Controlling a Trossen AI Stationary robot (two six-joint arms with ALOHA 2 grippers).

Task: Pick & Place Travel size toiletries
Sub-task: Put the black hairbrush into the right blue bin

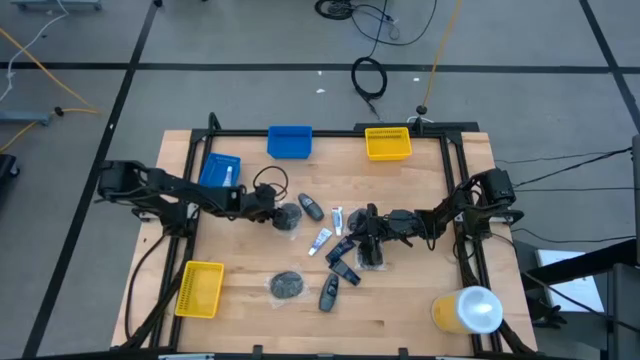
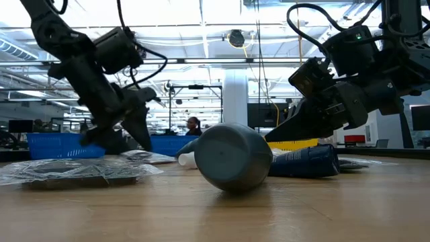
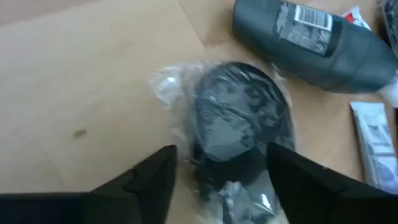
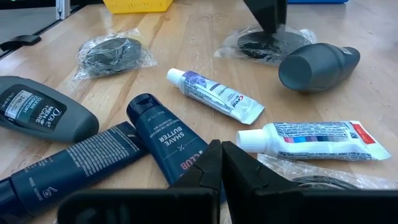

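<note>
Several travel toiletries lie mid-table: two white tubes (image 1: 337, 218) (image 1: 321, 240), dark blue tubes (image 1: 345, 250), grey bottles (image 1: 311, 207) (image 1: 329, 293) and three round dark pads in clear wrap. My left gripper (image 3: 222, 171) is open and points down, with one finger on each side of the far pad (image 3: 242, 124) (image 1: 288, 217). Another pad (image 1: 287, 285) lies nearer the front edge. My right gripper (image 4: 221, 163) is shut, with its tips low over the dark blue shave-butter tube (image 4: 163, 138) in the cluster. My left gripper straddles the wrapped pad from above, and one finger (image 3: 292, 171) overlaps the pad's rim (image 3: 281, 140). I cannot tell whether it touches the wrap. My right gripper's shut tips sit by the tube's broad end (image 4: 186, 167). I cannot tell whether they touch it.
Blue bins (image 1: 290, 141) (image 1: 219, 171) and a yellow bin (image 1: 388, 143) stand near the far edge. Another yellow bin (image 1: 199, 289) sits front left. A large yellow-and-white cylinder (image 1: 467, 309) lies front right. Black frame rails (image 1: 196, 175) run along the table's sides.
</note>
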